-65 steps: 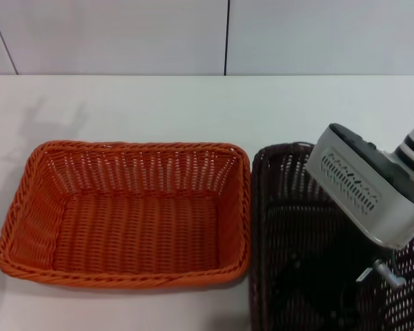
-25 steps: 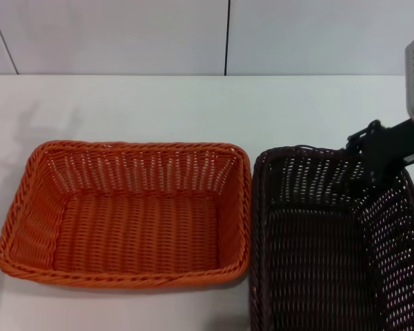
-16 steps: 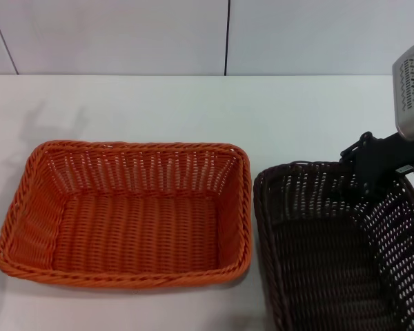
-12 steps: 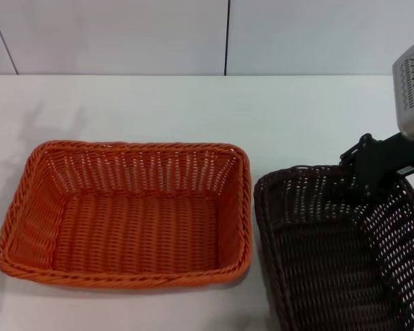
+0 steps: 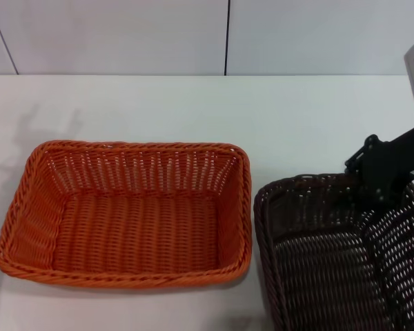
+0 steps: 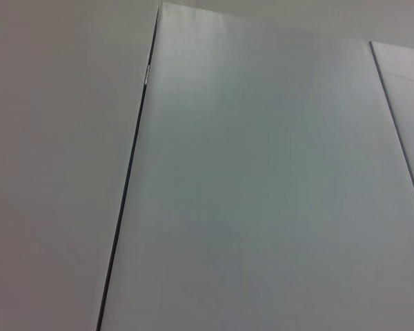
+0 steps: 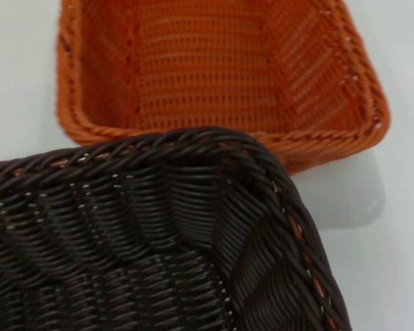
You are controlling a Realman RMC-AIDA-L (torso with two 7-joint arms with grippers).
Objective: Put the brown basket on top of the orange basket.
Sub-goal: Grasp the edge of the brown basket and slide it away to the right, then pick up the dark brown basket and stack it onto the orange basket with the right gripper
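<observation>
The right gripper (image 5: pixel 381 181) is closing on the brown basket (image 5: pixel 331 255) — dark, open-weave, braided rim.

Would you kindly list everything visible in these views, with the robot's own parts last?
Rectangular bright orange woven wicker basket: one, orange, on the table's left half, empty.
Rectangular dark brown woven wicker basket: one, nearly black, right of the orange one, apart from it, its far rim between the right tool's closing fingers.
Flat white table: one, white, under both baskets.
Pale panelled wall: one, off-white with dark seams, behind the table.
Right tool: one, black, at the brown basket's far right rim, closing on it.
Left tool: not in view; its wrist camera sees only pale panels.
</observation>
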